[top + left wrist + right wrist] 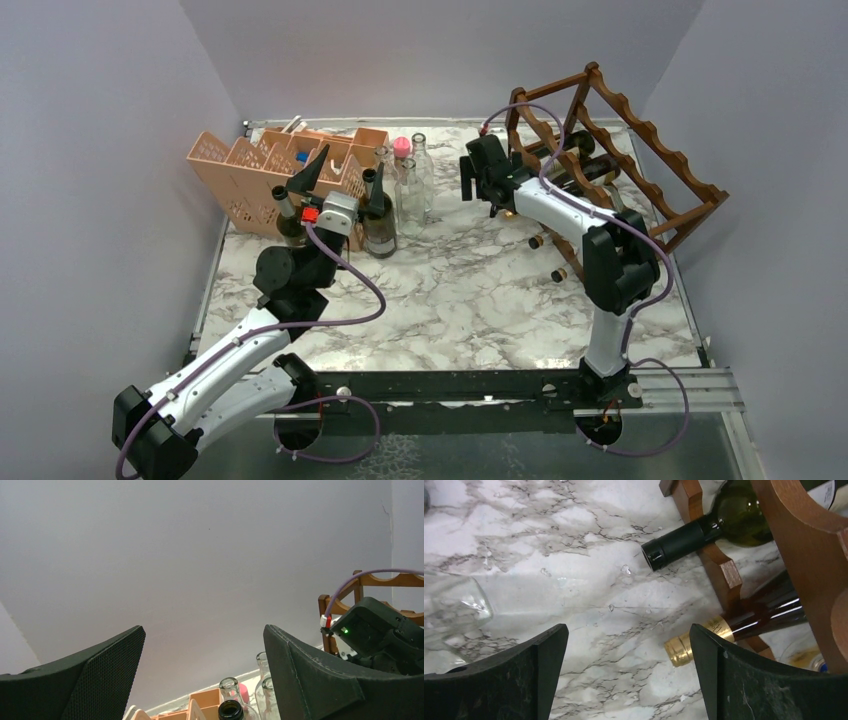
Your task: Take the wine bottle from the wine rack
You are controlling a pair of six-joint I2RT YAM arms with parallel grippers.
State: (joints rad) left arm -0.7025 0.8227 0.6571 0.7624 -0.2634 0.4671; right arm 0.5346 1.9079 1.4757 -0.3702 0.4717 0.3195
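Observation:
The dark reddish-brown wine rack stands at the back right and holds several bottles lying on their sides. In the right wrist view, a green bottle with a black cap and a dark bottle with a gold foil cap stick out of the rack towards the left. My right gripper hovers open and empty just left of the rack. In its own view the gold cap lies just beside its right finger. My left gripper is open, raised and empty above the standing bottles; it also shows in its own view.
A peach-pink lattice organiser stands at the back left. Clear glass bottles, one with a pink cap, and dark bottles stand beside it. A dark bottle mouth lies right under the left gripper. Grey walls enclose three sides.

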